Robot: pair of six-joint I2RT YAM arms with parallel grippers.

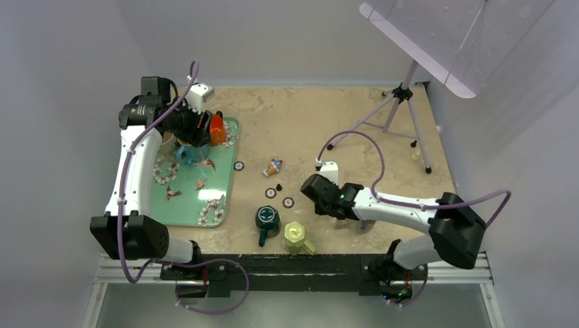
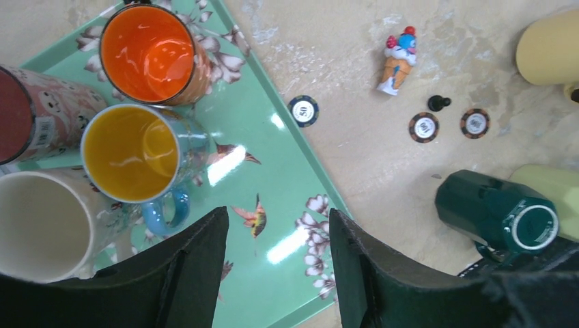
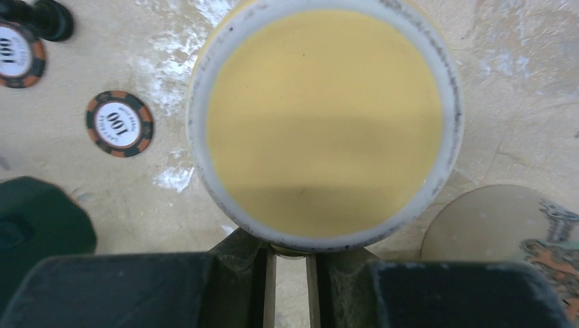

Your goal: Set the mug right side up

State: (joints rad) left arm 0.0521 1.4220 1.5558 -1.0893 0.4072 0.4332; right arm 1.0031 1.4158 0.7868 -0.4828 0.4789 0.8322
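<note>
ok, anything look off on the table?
Three mugs are upside down: the green mug, the pale yellow mug beside it, and the tan mug at the right gripper. Tray mugs stand open side up.

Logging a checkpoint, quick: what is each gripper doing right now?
Left gripper: open, holding nothing.
Right gripper: closed on the tan mug, pinching it at its edge.

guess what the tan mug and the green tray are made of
tan mug: likely ceramic; smooth matte tan face ringed by a scuffed, speckled whitish rim. green tray: probably plastic or melamine, glossy; bright glare streaks over its printed flowers.
</note>
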